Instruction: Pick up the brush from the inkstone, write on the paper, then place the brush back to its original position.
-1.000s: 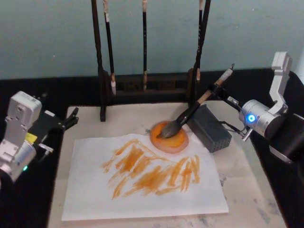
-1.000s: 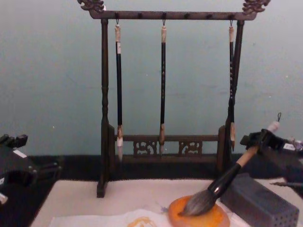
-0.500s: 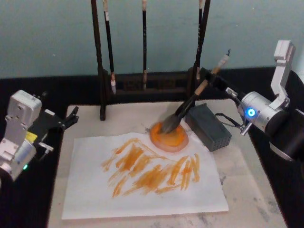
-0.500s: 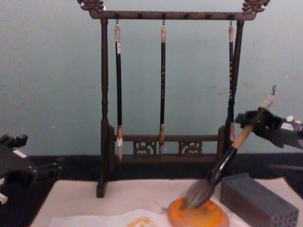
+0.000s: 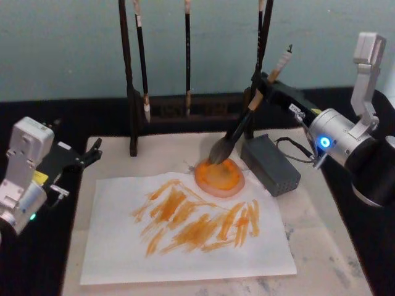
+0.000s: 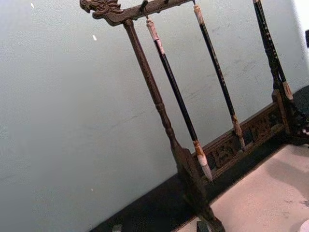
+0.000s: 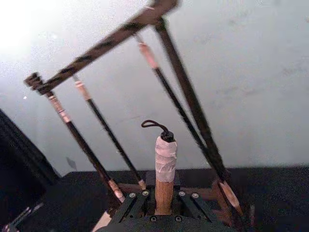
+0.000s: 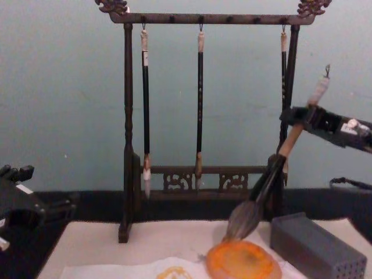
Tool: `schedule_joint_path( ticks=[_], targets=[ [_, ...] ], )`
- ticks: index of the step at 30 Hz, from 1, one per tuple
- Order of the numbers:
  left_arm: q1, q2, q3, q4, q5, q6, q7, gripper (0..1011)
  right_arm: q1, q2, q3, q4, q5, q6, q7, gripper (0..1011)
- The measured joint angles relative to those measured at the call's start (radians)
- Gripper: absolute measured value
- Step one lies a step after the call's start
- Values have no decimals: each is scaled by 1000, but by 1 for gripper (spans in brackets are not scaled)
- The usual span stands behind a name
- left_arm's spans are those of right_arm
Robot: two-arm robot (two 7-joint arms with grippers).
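The paper [image 5: 185, 246], with orange strokes, lies at the near side. At the far right, the right gripper [image 5: 260, 92] has its jaws clamped on the upper handle of the tilted brush [image 5: 242, 123], whose bristles hang just above the inkstone [image 5: 223, 180]. The left gripper [image 5: 91, 152] rests at the left.

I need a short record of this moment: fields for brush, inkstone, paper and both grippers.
inkstone: beside the grey block
brush: tilted, bristles down over the inkstone, contact unclear
paper: flat, covered with orange strokes
right gripper: shut on the brush handle
left gripper: idle, left of the paper
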Motion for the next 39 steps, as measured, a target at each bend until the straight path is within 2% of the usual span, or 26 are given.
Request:
schedule_joint_path(
  ticks=[6, 9, 18, 39],
  targets=[
    [0, 0, 0, 0, 0, 0, 0, 1001, -15, 24, -14, -55, -64, -26, 17, 175],
    [0, 0, 0, 0, 0, 0, 0, 1001, -21, 43, -28, -82, -118, -46, 32, 175],
    [0, 0, 0, 0, 0, 0, 0, 1001, -44, 81, -67, -152, -231, -84, 77, 175],
    [0, 0, 0, 0, 0, 0, 0, 1001, -105, 119, -116, -269, -364, -145, 214, 175]
  ],
)
